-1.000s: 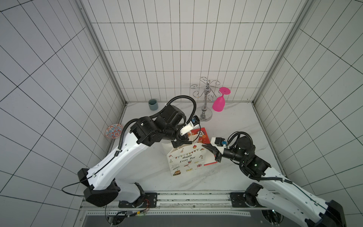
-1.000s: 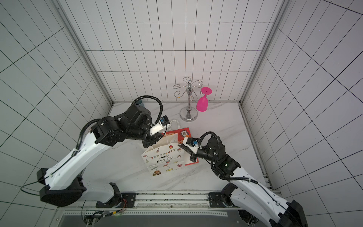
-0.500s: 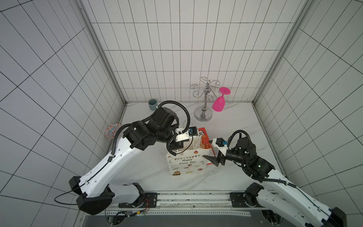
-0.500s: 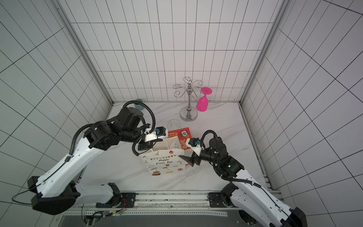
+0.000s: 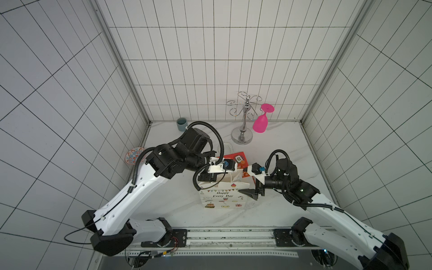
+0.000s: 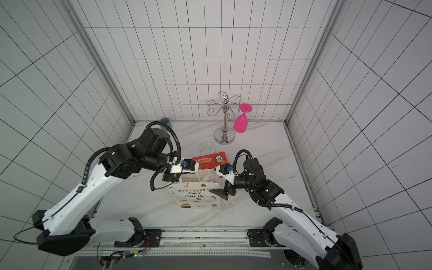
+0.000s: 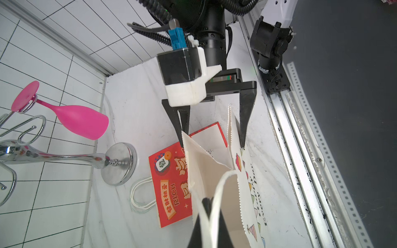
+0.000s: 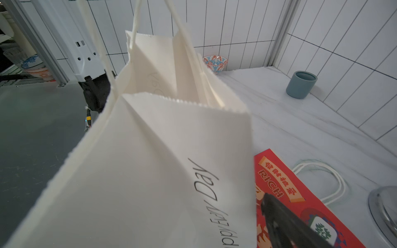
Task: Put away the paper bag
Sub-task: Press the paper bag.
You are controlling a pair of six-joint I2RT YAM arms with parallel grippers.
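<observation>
The white paper bag (image 5: 222,198) (image 6: 197,198), printed "Happy Every Day", stands upright and open-topped near the table's front middle. My left gripper (image 5: 214,180) (image 6: 174,177) is above its left side, shut on the bag's white cord handles (image 7: 217,193). My right gripper (image 5: 245,184) (image 6: 216,185) (image 7: 212,146) is open wide at the bag's right end, one finger on each side of the folded side panel. In the right wrist view only one dark finger (image 8: 285,221) shows beside the bag (image 8: 150,161); the other is hidden behind the paper.
A red bag (image 5: 235,159) (image 7: 169,184) lies flat just behind the white one. A chrome glass rack (image 5: 243,138) with a hanging pink glass (image 5: 260,124) stands at the back. A blue-grey cup (image 5: 181,124) and a patterned bowl (image 5: 134,156) are at the left.
The left gripper drew the bag's top a little toward the table's front. The right gripper, shut at the bag's right edge before, has opened wide.
</observation>
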